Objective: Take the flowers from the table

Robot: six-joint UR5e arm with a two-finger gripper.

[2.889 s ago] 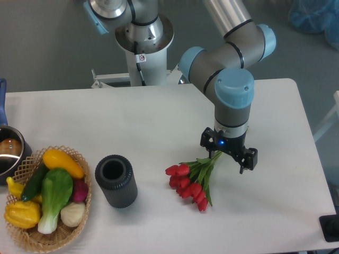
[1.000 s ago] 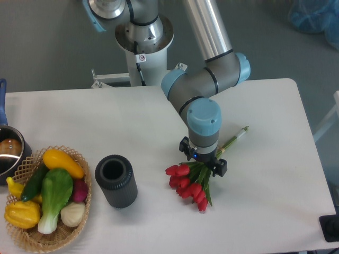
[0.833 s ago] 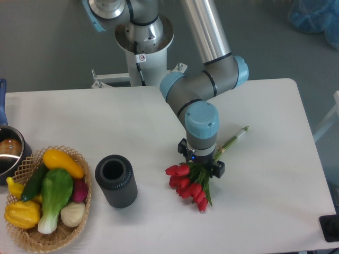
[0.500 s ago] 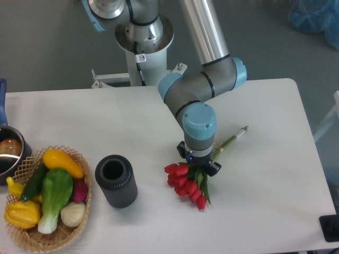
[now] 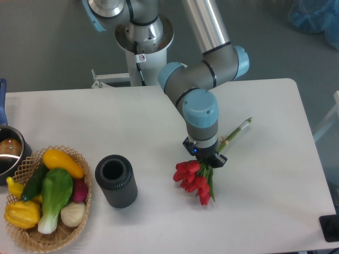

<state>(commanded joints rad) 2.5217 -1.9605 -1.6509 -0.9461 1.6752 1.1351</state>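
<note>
The flowers (image 5: 192,179), a small bunch of red tulip buds with green leaves and thin green stems, are at the middle of the white table (image 5: 275,174). Their buds point to the front and the stem ends (image 5: 244,124) stick out to the back right. My gripper (image 5: 205,160) points straight down over the bunch where the leaves meet the stems. Its fingers are shut on the flowers. The arm's wrist hides part of the stems. I cannot tell whether the buds still touch the table.
A dark cylinder (image 5: 116,181) stands upright left of the flowers. A wicker basket (image 5: 80,157) with vegetables sits at the front left. A pot (image 5: 8,154) is at the left edge. A black object (image 5: 330,227) is at the front right corner.
My gripper came in from the right over the stems, lowered and shut on the bunch. The flowers have since shifted to the right and turned a little with the gripper.
</note>
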